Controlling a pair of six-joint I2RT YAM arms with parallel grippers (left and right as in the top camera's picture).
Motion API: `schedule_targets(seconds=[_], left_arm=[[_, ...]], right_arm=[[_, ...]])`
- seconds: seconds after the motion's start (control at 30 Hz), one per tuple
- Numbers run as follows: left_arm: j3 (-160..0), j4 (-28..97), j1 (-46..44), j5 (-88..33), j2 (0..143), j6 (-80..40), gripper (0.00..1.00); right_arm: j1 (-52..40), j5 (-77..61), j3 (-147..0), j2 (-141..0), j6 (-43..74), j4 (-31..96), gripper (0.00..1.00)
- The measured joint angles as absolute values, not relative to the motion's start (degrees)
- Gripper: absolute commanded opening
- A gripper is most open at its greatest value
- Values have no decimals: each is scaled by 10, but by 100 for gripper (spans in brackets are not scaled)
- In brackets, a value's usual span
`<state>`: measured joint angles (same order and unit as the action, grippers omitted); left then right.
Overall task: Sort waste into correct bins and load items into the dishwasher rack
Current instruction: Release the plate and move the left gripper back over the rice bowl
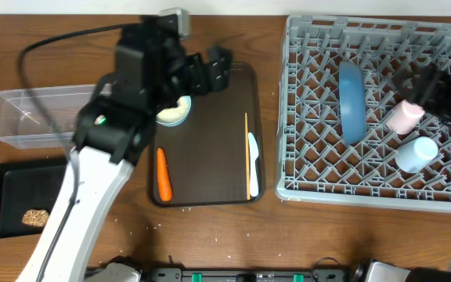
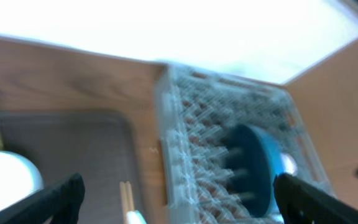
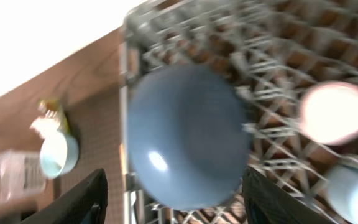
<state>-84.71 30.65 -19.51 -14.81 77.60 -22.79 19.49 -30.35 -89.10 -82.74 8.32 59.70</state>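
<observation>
Landmark: the dark brown serving tray (image 1: 210, 141) at mid-table; we place everything else against it.
Left gripper (image 2: 179, 190): it hovers over the tray's far left corner, with its jaws spread wide and nothing between them.
Right gripper (image 3: 173, 193): it is well to the right of the tray, above the rack, with its jaws apart and empty.
Dishwasher rack (image 1: 312, 149): it sits just right of the tray. It holds the blue plate (image 1: 352, 102) standing on edge, the pink cup (image 1: 404, 116) and the light blue cup (image 1: 416, 153).
On the tray: the white bowl (image 1: 177, 113) is at the left side, half hidden under the left arm. The carrot (image 1: 163, 174) lies near the near left corner. The chopstick (image 1: 247, 149) and knife (image 1: 253, 157) lie along the right edge.
Beside the bowl: the right wrist view shows the yellow-green wrapper (image 3: 53, 109) and a white scrap, probably the napkin (image 3: 41, 127), at the tray's far left. Both are blurred.
Bins: the clear tub (image 1: 6, 117) is well left of the tray on the far side. The black tray (image 1: 14, 184) is well left on the near side, with the brown lump (image 1: 35, 217) in it.
Step in hand: we judge the plate and both cups to be loaded. The left arm looks poised over the bowl or the waste next to it.
Next move: we think the open left jaws must come down squarely over one target, either the bowl's rim or the wrapper. They should close only once that target sits between them. The bowl would then need carrying rightward across the tray to the rack.
</observation>
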Motion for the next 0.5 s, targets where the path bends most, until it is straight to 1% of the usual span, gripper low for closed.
schedule_targets(seconds=[0.13,0.2,0.33,0.5], left_arm=[[-847,363,-192,-78,741,-163,98],[-847,377,-192,-62,737,-146,98],[-847,421,-192,-39,736,-112,98],[-847,453,-192,-28,736,-91,98]], right_arm=[[116,-276,-891,-827,79,595,63],[86,-256,-891,-827,77,594,63],[26,-206,-891,-827,74,585,64],[-19,-169,-891,-827,72,576,64]])
